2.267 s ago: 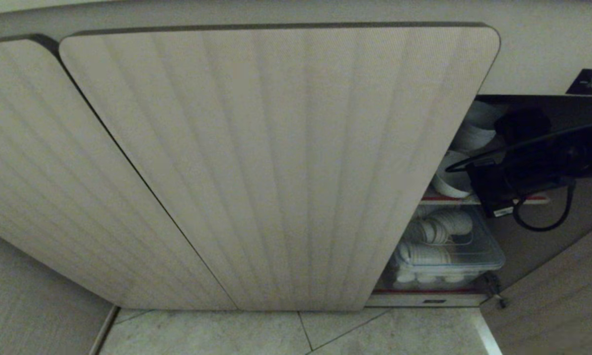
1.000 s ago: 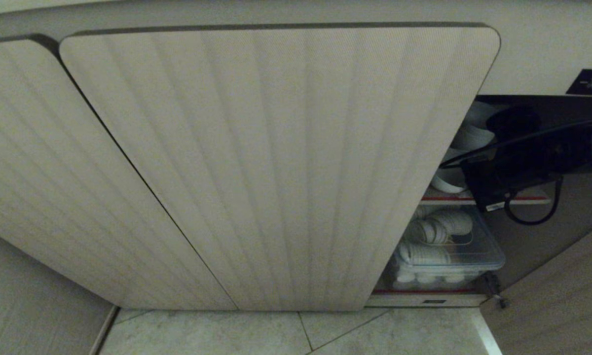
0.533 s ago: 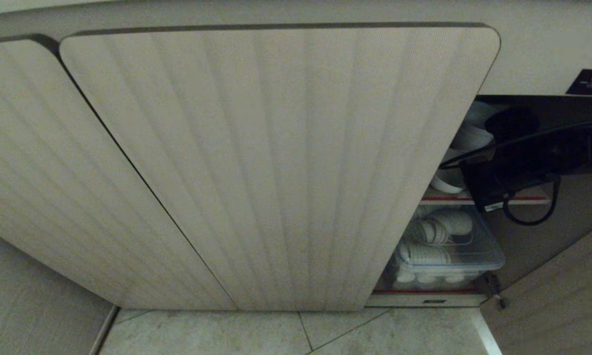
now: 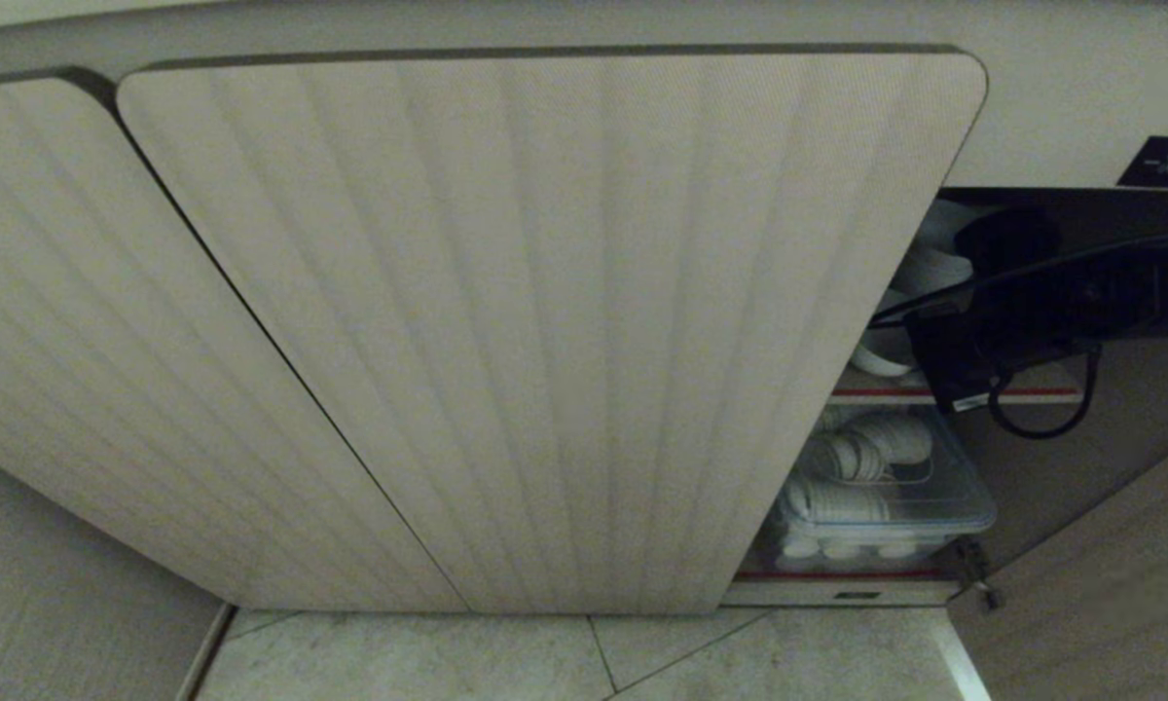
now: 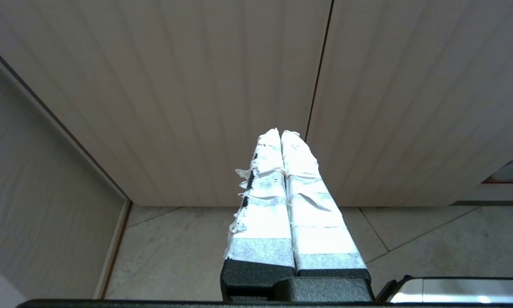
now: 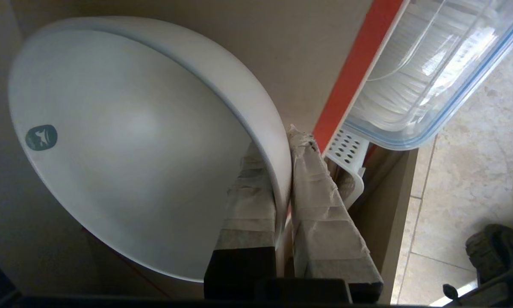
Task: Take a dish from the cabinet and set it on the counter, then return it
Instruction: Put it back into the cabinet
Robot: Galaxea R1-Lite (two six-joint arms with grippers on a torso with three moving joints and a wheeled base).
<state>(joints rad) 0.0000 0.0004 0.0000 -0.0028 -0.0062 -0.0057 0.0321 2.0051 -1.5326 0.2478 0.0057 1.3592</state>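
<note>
1. The right gripper reaches into the open right-hand bay of the cabinet, its taped fingers clamped on the rim of the dish, one finger inside the bowl and one outside.

2. The dish, a plain white bowl with a small grey mark on its inner wall, hangs tilted in the grip above the red-edged shelf, close to the shelf's front edge; whether it still touches the shelf cannot be told.

3. In the head view the dark arm has crept towards the cabinet's left side over the past two seconds, and less of the white bowl now shows past it, but there is no sign of the dish coming off the shelf.

4. That puts the task in its first leg by my reading: the dish is gripped but still inside the cabinet, with the counter out of sight.

5. Below the shelf, a clear lidded box of white crockery sits on the cabinet's floor, near its front edge.

6. The left gripper hangs parked in front of the closed ribbed doors, fingers pressed together and holding nothing.
</note>
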